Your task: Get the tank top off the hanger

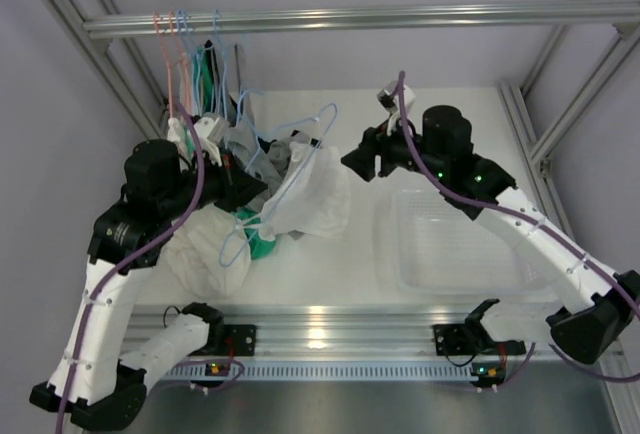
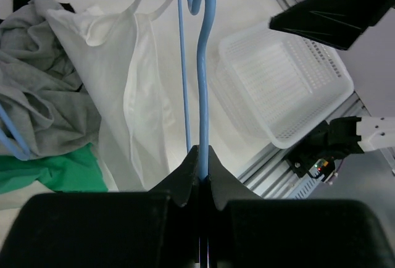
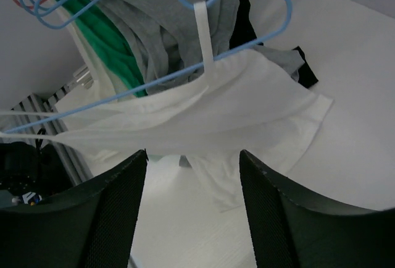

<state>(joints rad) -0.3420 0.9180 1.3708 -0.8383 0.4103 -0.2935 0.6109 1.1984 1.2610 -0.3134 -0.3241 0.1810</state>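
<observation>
A white tank top hangs on a light blue hanger held above the table. My left gripper is shut on the hanger's wire; the tank top drapes to its left in the left wrist view. My right gripper is open and empty, just right of the tank top and apart from it. In the right wrist view one white strap still loops over the hanger, and the tank top's body sags below it, ahead of the open fingers.
A white mesh basket sits on the right of the table and also shows in the left wrist view. Grey, green and white garments lie heaped at the left. Several hangers hang on the back rail.
</observation>
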